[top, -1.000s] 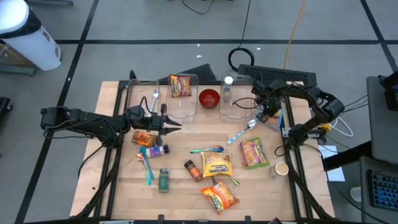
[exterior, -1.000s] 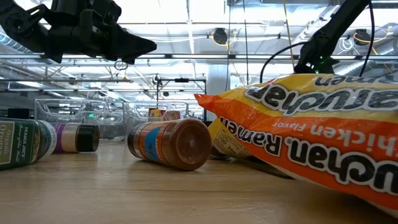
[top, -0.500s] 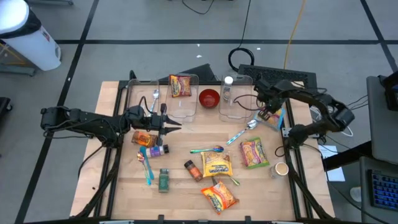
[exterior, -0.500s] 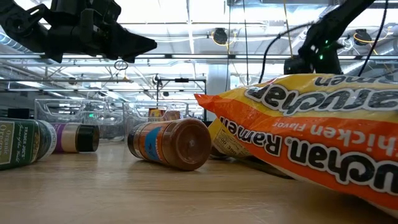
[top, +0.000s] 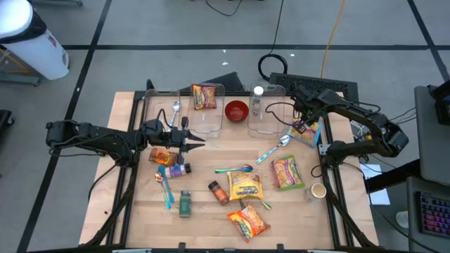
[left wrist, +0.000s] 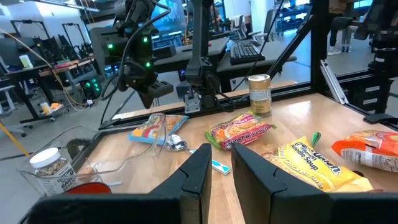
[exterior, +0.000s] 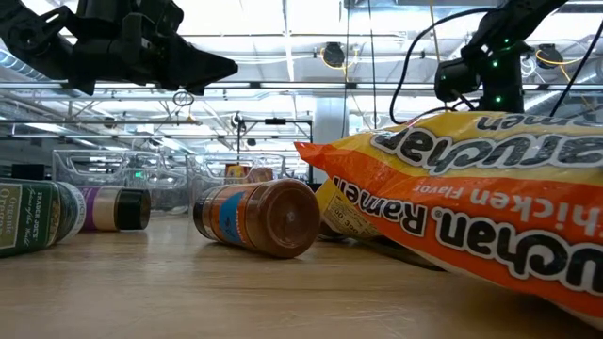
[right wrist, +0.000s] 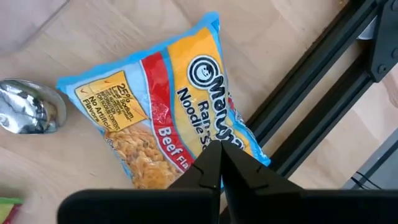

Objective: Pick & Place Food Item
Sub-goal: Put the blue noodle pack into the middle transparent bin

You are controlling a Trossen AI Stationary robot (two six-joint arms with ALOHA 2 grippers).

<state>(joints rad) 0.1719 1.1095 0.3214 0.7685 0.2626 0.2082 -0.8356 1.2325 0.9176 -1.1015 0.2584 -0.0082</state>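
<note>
The table [top: 133,211] is strewn with ramen packets, spice jars and spoons. The left gripper [top: 199,142] is held above the table's left part, its jaws slightly apart and empty. The right gripper [right wrist: 219,163] is poised over the blue beef noodle packet [right wrist: 165,109], jaws pressed together; the packet is seen flat near the right edge, beside a spoon [right wrist: 25,115].

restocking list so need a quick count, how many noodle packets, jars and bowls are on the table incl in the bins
noodle packets: 5
jars: 6
bowls: 1
total: 12
</note>
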